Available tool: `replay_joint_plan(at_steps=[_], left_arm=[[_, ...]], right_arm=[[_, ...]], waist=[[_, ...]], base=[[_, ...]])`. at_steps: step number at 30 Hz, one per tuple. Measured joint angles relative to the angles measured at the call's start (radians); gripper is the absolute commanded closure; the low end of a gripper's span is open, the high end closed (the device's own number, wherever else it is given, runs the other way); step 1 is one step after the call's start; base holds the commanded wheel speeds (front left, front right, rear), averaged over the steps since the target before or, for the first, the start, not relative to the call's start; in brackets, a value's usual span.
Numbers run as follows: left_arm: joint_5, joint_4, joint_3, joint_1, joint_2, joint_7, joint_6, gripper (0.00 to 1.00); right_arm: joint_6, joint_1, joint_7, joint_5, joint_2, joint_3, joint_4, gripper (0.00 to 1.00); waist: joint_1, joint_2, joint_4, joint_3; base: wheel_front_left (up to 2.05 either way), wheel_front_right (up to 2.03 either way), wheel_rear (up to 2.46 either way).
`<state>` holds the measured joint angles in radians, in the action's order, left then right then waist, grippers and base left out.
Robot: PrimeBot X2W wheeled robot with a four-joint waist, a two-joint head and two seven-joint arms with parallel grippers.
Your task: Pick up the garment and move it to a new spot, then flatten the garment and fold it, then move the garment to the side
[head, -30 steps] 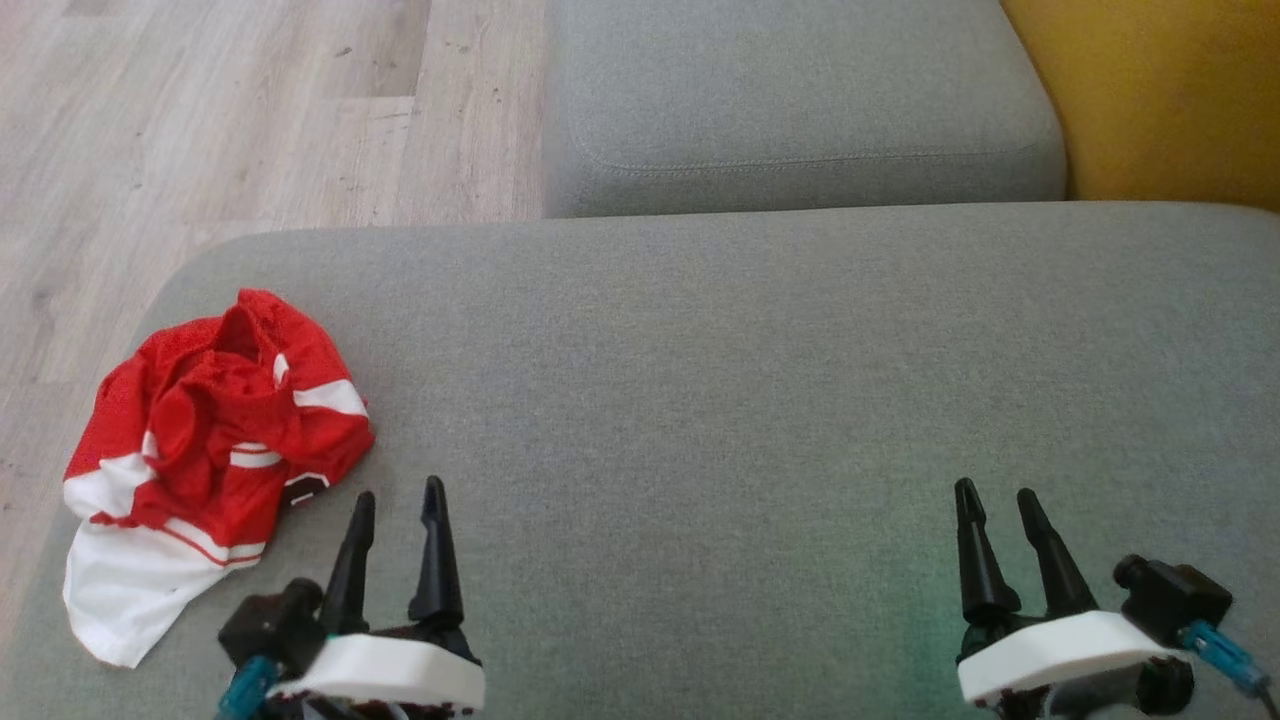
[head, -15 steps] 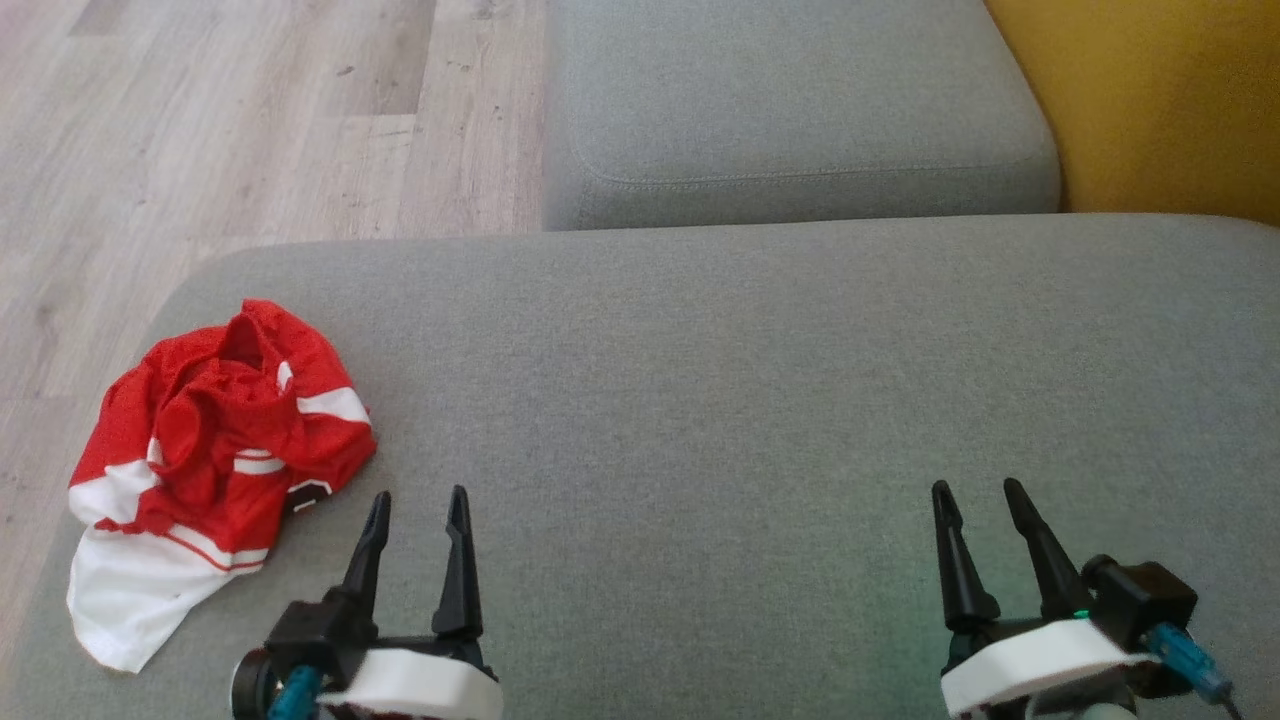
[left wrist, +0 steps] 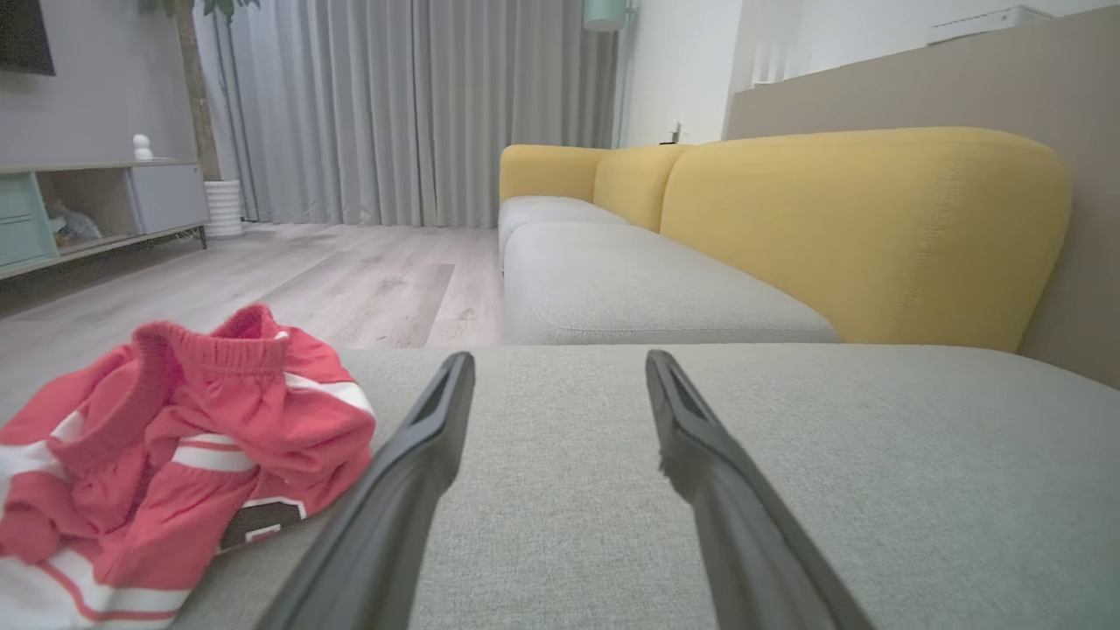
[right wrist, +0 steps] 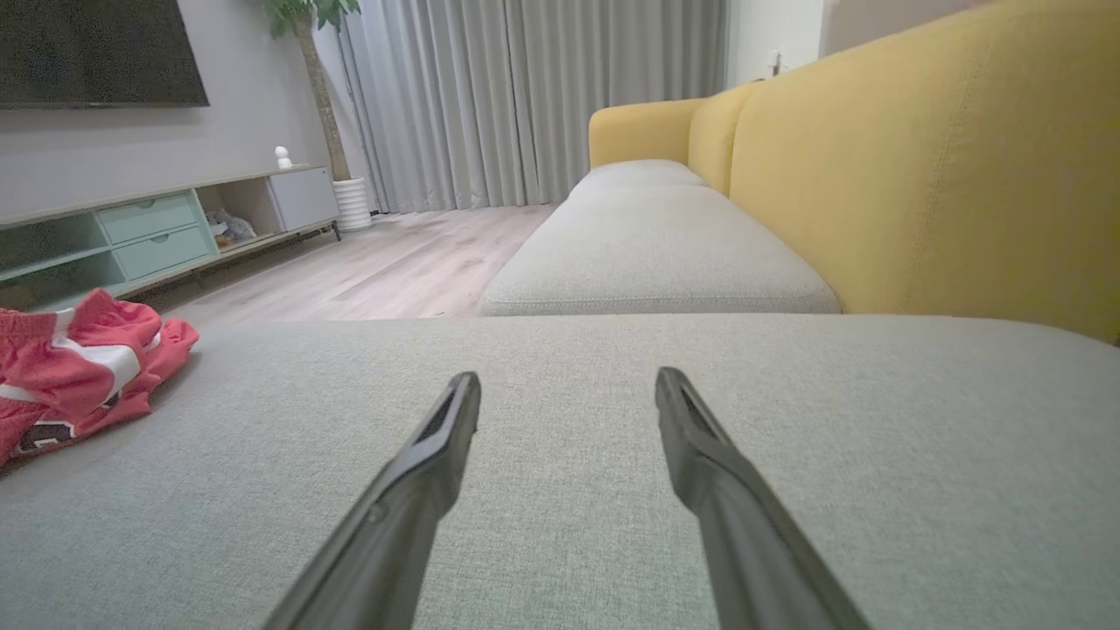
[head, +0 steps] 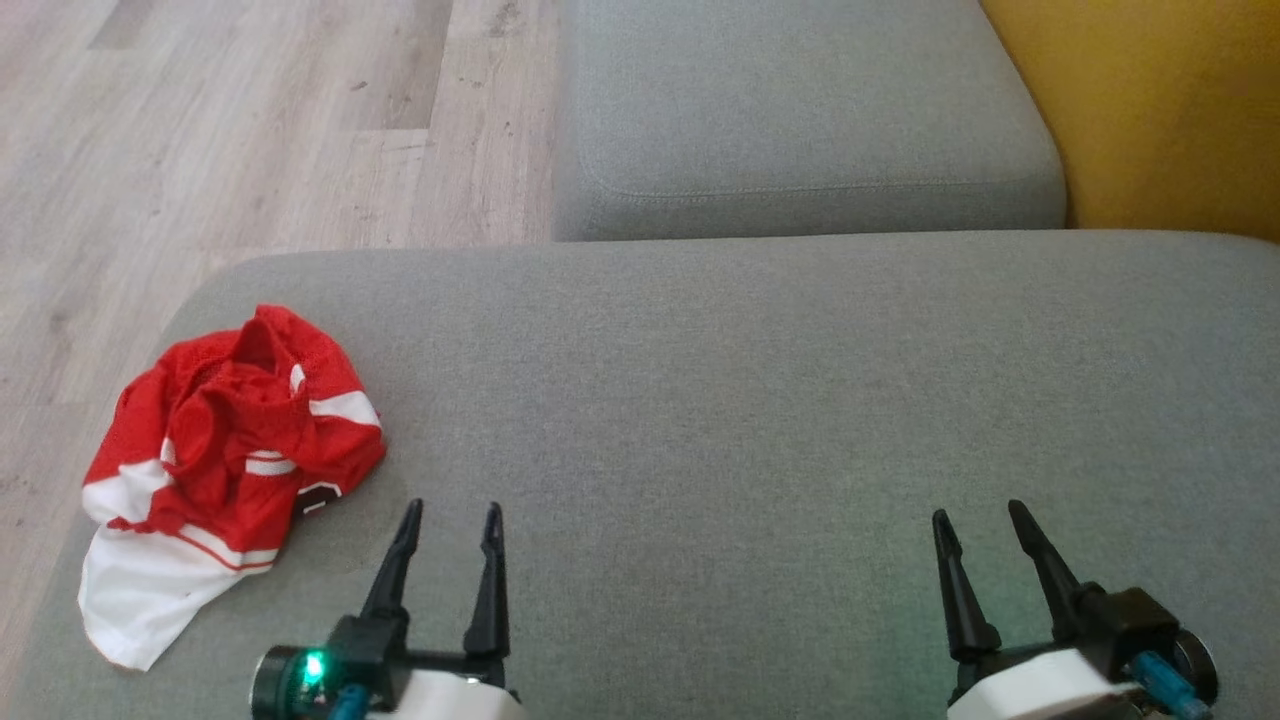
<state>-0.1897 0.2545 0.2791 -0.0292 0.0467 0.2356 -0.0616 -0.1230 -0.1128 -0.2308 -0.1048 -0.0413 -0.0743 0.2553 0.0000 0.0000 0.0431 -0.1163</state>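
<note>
Garment [head: 228, 450], red & white jersey, lies crumpled in a heap at the left end of the grey seat cushion [head: 700, 400], white part toward the cushion's edge. Left gripper [head: 453, 507] sits just to its right, not touching, jaws apart w/ nothing between. Right gripper [head: 978, 510] is well apart on the far side, jaws also spread & empty. Beyond: second cushion [head: 800, 100], yellow backrest [head: 1160, 100], wood floor [head: 200, 150] on the left.
</note>
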Motion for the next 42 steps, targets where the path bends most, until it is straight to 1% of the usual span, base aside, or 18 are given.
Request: replay_joint_plan(at_steps=[6,19,23,26,29,38,39,40,42], left_arm=[[0.059,0.012,0.014,-0.001,0.001,0.014,0.0,0.0],[0.059,0.035,0.013,-0.004,0.001,0.014,0.002,0.0],[0.059,0.035,0.011,-0.004,0.001,0.014,0.009,0.0],[0.063,0.029,0.008,-0.003,0.001,0.014,0.008,0.0],[0.069,0.026,0.001,-0.001,0.001,0.014,0.009,0.0],[0.098,0.007,-0.081,0.0,0.003,0.014,0.011,0.0],[0.098,0.007,-0.081,0.0,0.003,0.014,0.011,0.0],[0.103,-0.006,-0.105,0.0,0.004,0.014,0.009,0.0],[0.103,-0.02,-0.133,-0.001,0.005,0.014,0.008,0.0]], right_arm=[[0.0,-0.004,-0.018,0.058,0.0,0.011,0.0,0.0],[0.0,-0.009,-0.018,0.061,0.0,0.02,0.003,0.0],[0.0,-0.027,-0.018,0.058,0.0,0.024,0.004,0.0],[0.0,-0.03,-0.018,0.051,0.0,0.03,0.003,0.0],[0.0,-0.03,-0.02,0.043,0.0,0.03,0.003,0.0],[0.0,-0.017,-0.02,0.026,0.0,0.022,0.001,0.0],[0.0,-0.017,-0.02,0.026,0.0,0.022,0.001,0.0],[0.0,-0.013,-0.02,0.026,0.001,0.017,0.001,0.0],[0.0,0.008,-0.02,0.027,0.001,0.01,0.002,0.0]], waist=[[0.0,0.0,0.007,-0.013],[0.0,0.0,0.007,-0.016],[0.0,0.0,0.027,-0.014],[0.0,0.0,0.06,-0.011],[0.0,0.0,0.108,-0.006],[0.0001,0.0,0.296,0.015],[0.0001,0.0,0.296,0.015],[0.0001,0.0,0.336,0.023],[0.0,0.0,0.367,0.036]], base=[[0.0,0.0,0.0],[0.0,0.0,0.0],[0.0,0.0,0.0],[0.0,0.0,0.0],[0.0,0.0,0.0],[0.0,0.0,0.0],[0.0,0.0,0.0],[0.0,0.0,0.0],[0.0,0.0,0.0]])
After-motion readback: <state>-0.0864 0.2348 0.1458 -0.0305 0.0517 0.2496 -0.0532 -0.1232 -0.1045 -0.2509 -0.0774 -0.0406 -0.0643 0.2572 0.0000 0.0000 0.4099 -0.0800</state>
